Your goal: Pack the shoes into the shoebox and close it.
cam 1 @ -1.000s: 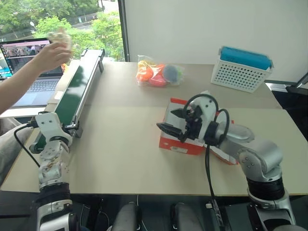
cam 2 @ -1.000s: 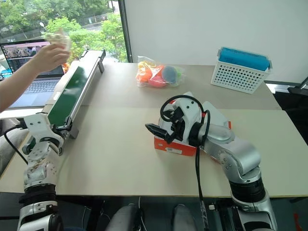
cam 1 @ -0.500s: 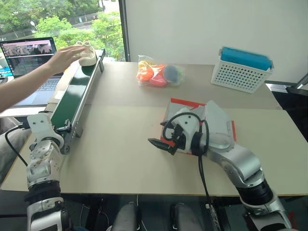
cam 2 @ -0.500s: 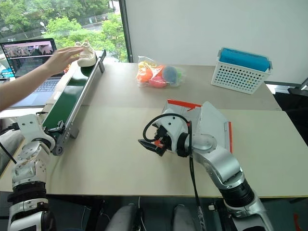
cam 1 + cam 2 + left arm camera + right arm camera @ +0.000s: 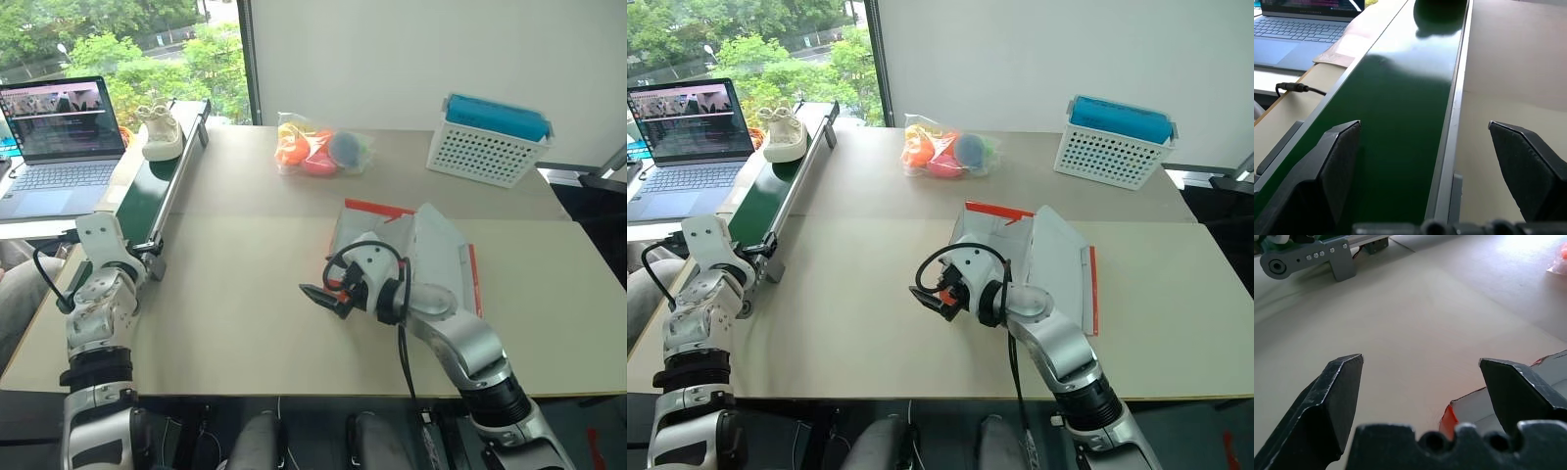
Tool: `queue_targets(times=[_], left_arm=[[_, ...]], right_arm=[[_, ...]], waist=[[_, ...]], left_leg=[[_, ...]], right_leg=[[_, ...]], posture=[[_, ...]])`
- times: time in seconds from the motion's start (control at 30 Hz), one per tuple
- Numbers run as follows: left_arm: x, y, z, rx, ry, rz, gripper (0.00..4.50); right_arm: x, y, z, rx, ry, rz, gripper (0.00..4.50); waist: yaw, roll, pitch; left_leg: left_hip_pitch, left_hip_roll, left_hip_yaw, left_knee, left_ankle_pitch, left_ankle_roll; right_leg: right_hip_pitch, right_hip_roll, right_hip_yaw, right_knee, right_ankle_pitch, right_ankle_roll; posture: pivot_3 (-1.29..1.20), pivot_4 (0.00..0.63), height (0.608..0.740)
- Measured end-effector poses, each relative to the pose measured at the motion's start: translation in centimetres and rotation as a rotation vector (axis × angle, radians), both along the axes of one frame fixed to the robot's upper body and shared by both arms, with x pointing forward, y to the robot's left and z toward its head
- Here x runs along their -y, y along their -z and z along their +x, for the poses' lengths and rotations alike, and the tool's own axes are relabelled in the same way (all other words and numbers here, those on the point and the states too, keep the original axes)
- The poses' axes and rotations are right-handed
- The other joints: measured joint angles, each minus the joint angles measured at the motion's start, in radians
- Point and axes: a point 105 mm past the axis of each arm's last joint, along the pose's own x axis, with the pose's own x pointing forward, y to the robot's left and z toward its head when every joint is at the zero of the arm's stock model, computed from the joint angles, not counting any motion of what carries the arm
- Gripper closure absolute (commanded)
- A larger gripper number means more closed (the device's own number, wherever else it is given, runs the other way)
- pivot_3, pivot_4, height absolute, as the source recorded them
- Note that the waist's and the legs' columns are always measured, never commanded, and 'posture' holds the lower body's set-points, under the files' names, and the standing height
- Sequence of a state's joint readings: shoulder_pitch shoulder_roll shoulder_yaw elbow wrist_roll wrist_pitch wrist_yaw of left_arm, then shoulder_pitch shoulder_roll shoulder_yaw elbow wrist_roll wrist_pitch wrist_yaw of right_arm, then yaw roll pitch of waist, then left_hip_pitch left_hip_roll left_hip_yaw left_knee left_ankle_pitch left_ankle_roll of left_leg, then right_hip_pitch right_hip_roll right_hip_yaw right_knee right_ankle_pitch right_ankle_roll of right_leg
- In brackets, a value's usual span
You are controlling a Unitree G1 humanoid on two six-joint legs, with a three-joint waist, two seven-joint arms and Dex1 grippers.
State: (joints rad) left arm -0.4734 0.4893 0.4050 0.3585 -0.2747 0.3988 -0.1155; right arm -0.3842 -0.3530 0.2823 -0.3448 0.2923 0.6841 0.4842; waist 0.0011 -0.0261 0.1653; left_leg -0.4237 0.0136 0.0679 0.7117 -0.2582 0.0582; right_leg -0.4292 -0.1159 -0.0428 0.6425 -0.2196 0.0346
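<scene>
One cream shoe sits on the far end of the green conveyor belt, near the window. The orange-red shoebox lies open at the middle right of the table, its whitish lid flap spread to the right. My right gripper hangs open well above the table at the box's near left corner, holding nothing. My left gripper is open over the near end of the belt, far from the shoe, with nothing between its fingers.
An open laptop stands left of the belt. A clear bag of coloured balls lies at the back centre. A white perforated basket with a blue item stands at the back right. The belt's motor end faces my right gripper.
A person's hand set the shoe on the far end of the belt and drew away out of view. My right gripper sank lower beside the box. My left hand edged forward along the belt.
</scene>
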Motion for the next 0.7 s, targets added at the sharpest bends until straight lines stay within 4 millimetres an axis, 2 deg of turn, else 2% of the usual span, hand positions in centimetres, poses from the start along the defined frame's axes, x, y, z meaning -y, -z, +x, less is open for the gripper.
queue_targets(times=[0.23, 0.7], left_arm=[[-0.05, 0.46, 0.10, -0.018, 0.003, -0.005, 0.00], [0.68, -0.37, 0.76, 0.015, 0.012, 0.008, 0.00]], right_arm=[[-0.07, 0.10, 0.09, 0.003, 0.014, 0.000, 0.04], [0.46, 0.63, 0.51, -0.012, 0.051, -0.002, 0.04]], waist=[[-0.002, 0.000, 0.000], [-0.001, 0.000, 0.000]], left_leg=[[0.000, 0.000, 0.000, 0.000, 0.000, 0.000], [0.000, 0.000, 0.000, 0.000, 0.000, 0.000]], right_leg=[[0.000, 0.000, 0.000, 0.001, 0.000, 0.000], [0.000, 0.000, 0.000, 0.001, 0.000, 0.000]], posture=[[0.00, 0.150, 0.705], [0.00, 0.150, 0.705]])
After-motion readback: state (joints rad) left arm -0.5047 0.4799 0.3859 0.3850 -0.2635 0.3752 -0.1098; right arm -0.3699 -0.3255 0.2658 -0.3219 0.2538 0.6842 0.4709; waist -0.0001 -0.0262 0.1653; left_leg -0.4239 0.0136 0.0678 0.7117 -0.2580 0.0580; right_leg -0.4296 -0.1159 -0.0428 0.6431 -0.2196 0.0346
